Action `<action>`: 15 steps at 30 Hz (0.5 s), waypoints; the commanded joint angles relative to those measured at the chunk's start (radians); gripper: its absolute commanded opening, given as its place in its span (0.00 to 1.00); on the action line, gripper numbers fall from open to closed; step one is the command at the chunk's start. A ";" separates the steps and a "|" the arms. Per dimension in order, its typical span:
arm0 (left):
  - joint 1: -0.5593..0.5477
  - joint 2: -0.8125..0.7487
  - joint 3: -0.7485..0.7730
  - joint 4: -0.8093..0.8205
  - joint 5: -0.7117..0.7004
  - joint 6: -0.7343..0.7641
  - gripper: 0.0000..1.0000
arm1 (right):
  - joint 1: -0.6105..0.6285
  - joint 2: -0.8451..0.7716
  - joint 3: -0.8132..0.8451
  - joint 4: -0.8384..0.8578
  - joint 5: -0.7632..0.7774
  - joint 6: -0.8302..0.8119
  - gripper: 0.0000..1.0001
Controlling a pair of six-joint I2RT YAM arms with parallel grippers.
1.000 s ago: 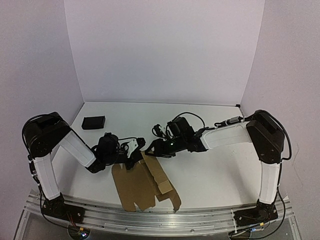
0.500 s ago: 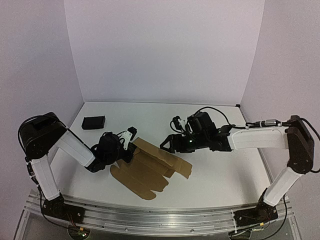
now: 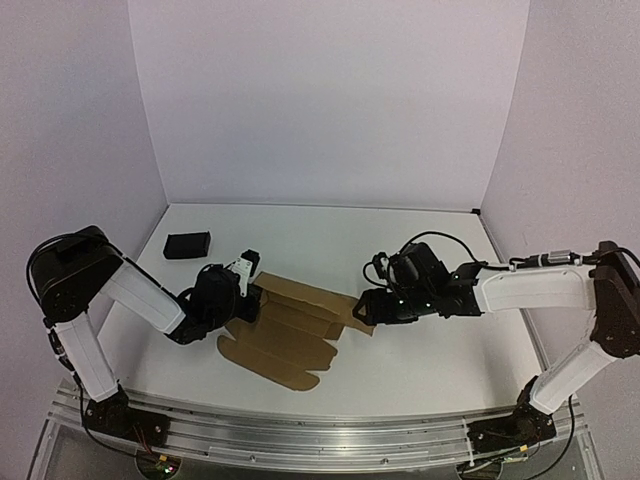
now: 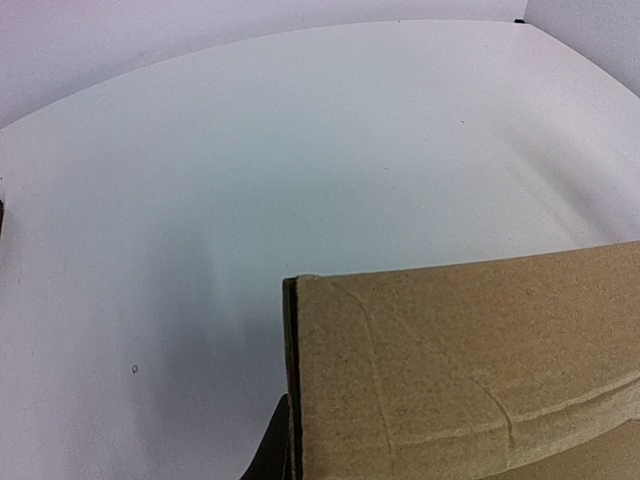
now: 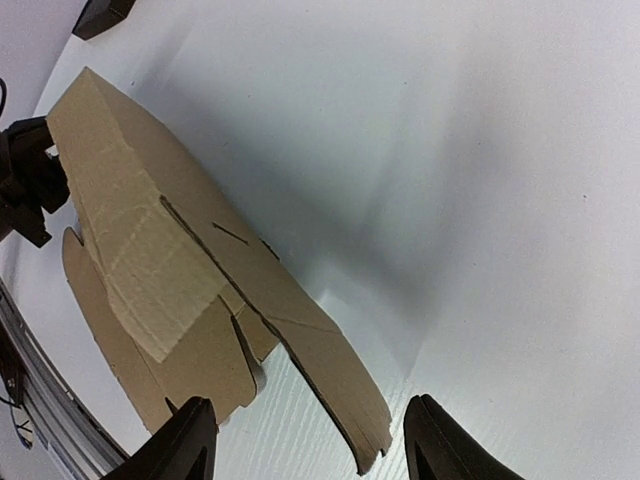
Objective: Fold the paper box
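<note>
i judge this fold to be at an early stage. the paper box [image 3: 290, 330] is an opened-out die-cut sheet, not yet a box. it lies on the table [image 3: 420, 230] between my two grippers, mostly flat.

the left gripper [image 3: 250, 282] is pressed together on the sheet's corner nearest to it. the panel it pinches [image 4: 470, 370] slopes up off the table toward that gripper, and the rest of the sheet spreads away from it. the left wrist view shows mostly bare table, with that raised cardboard at the lower right and only a dark edge of a finger beside it.

the right gripper [image 5: 310, 450] is spread wide. the tip of a long flap [image 5: 340, 400] reaches in between its fingers, but they are not closed on it. whether either finger touches the cardboard i cannot tell.

what seems done: the sheet is held, and one panel is bent up along a crease. what is left is nearly everything. only one long wall stands up, the side flaps lie flat, and the slot [image 5: 232, 232] ahead of the right gripper is bare, with no tab tucked into it.

the small black block [image 3: 187, 245] sits well beyond the left gripper, apart from the sheet.
</note>
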 commanded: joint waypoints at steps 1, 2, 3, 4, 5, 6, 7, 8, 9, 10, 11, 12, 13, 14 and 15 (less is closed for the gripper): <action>0.003 -0.016 -0.020 -0.212 -0.053 -0.095 0.06 | 0.000 -0.009 0.074 -0.023 0.062 0.033 0.68; 0.003 -0.020 -0.021 -0.227 -0.052 -0.104 0.08 | 0.000 -0.013 0.075 -0.023 0.079 0.033 0.69; 0.003 -0.024 -0.025 -0.238 -0.049 -0.110 0.10 | 0.000 -0.010 0.076 -0.023 0.089 0.027 0.69; 0.002 -0.029 -0.030 -0.241 -0.047 -0.113 0.12 | -0.001 -0.003 0.079 -0.023 0.093 0.017 0.69; 0.002 -0.033 -0.034 -0.240 -0.046 -0.112 0.14 | 0.000 0.006 0.082 -0.023 0.096 0.006 0.69; 0.003 -0.035 -0.036 -0.233 -0.045 -0.107 0.16 | 0.000 0.017 0.085 -0.023 0.095 -0.008 0.69; 0.003 -0.037 -0.034 -0.225 -0.045 -0.098 0.18 | 0.000 0.033 0.090 -0.022 0.093 -0.019 0.69; 0.002 -0.038 -0.030 -0.211 -0.044 -0.085 0.20 | 0.000 0.044 0.094 -0.020 0.093 -0.035 0.69; 0.002 -0.041 -0.025 -0.203 -0.038 -0.063 0.22 | -0.001 0.057 0.102 -0.020 0.092 -0.052 0.68; 0.002 -0.043 -0.021 -0.199 -0.033 -0.047 0.23 | -0.001 0.072 0.109 -0.020 0.087 -0.070 0.68; 0.002 -0.045 -0.019 -0.197 -0.029 -0.036 0.25 | 0.000 0.084 0.115 -0.020 0.084 -0.087 0.67; 0.002 -0.048 -0.017 -0.199 -0.026 -0.031 0.26 | -0.001 0.093 0.121 -0.020 0.082 -0.102 0.67; 0.002 -0.054 -0.016 -0.207 -0.020 -0.030 0.26 | -0.001 0.100 0.127 -0.020 0.080 -0.112 0.67; 0.002 -0.061 -0.015 -0.216 -0.012 -0.032 0.27 | -0.001 0.105 0.132 -0.020 0.079 -0.119 0.67; 0.002 -0.069 -0.013 -0.232 -0.003 -0.038 0.28 | -0.001 0.107 0.136 -0.020 0.080 -0.123 0.67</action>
